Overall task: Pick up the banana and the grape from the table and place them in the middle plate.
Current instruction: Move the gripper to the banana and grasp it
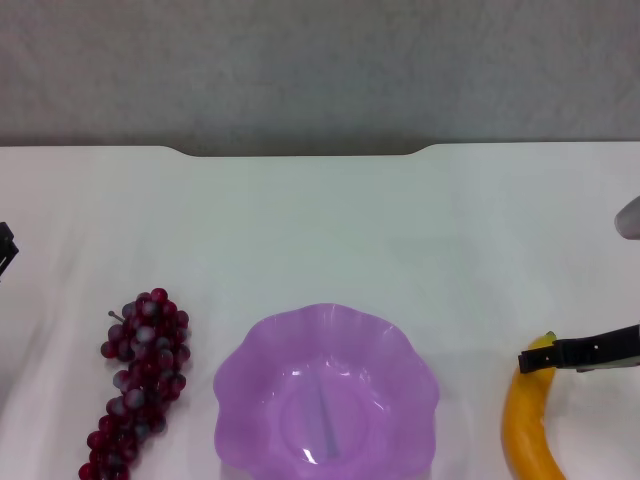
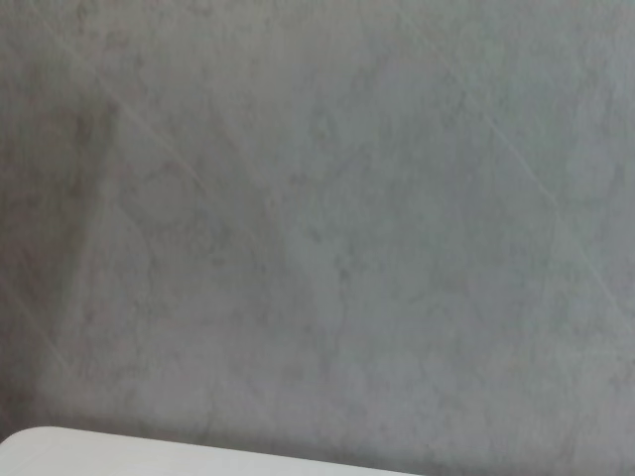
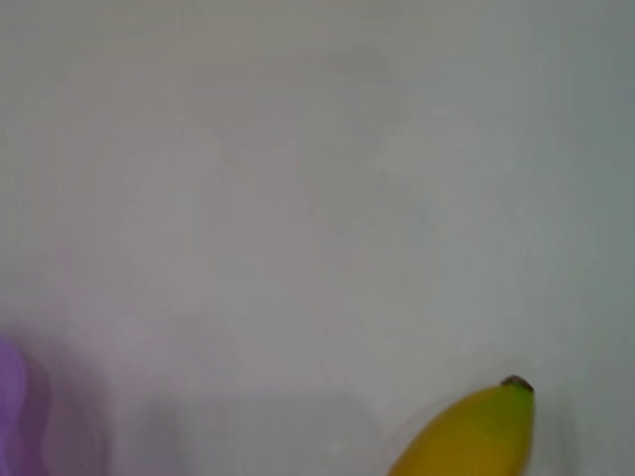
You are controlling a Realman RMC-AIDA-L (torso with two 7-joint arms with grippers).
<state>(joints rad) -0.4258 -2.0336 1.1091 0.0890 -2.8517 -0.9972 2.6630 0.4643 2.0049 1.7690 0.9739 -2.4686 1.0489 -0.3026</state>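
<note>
The banana [image 1: 528, 432] lies on the white table [image 1: 320, 230] at the near right, its dark tip pointing away; its tip end also shows in the right wrist view [image 3: 476, 436]. The grape bunch [image 1: 140, 395] lies at the near left. The purple scalloped plate [image 1: 258, 352] sits between them and holds nothing. My right gripper [image 1: 540, 357] reaches in from the right edge, its black end right at the banana's far tip. My left gripper [image 1: 4, 248] shows only as a sliver at the left edge, well away from the grapes.
The table's far edge has a shallow notch [image 1: 300, 152], with a grey surface behind it. The left wrist view shows that grey surface and a corner of the table [image 2: 99, 454]. A blurred edge of the plate [image 3: 12, 407] shows in the right wrist view.
</note>
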